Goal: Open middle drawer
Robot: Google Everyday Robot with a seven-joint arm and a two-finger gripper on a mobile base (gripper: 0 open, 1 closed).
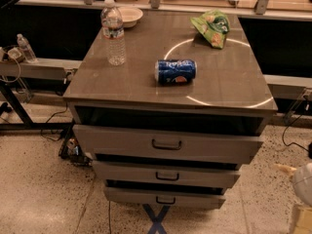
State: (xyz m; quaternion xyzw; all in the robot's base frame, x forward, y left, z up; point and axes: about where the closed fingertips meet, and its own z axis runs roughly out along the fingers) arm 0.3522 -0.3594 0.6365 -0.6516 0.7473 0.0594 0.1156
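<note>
The grey metal cabinet (170, 89) has three drawers stacked in its front. The middle drawer (204, 176) is a long low grey panel with a small dark loop handle (167, 176) at its centre. It sits between the taller top drawer (117, 141) and the narrow bottom drawer (195, 199), with dark gaps above each front. My gripper (292, 175) shows only as a pale rounded part and a beige tip at the lower right edge, to the right of the drawers and apart from them.
On the cabinet top lie a blue soda can (175, 72) on its side, an upright water bottle (113, 33), a white bowl (127, 15) and a green chip bag (212, 27). Cables and a dark frame (19, 111) are on the floor at left. A blue X mark (157, 218) is on the floor in front.
</note>
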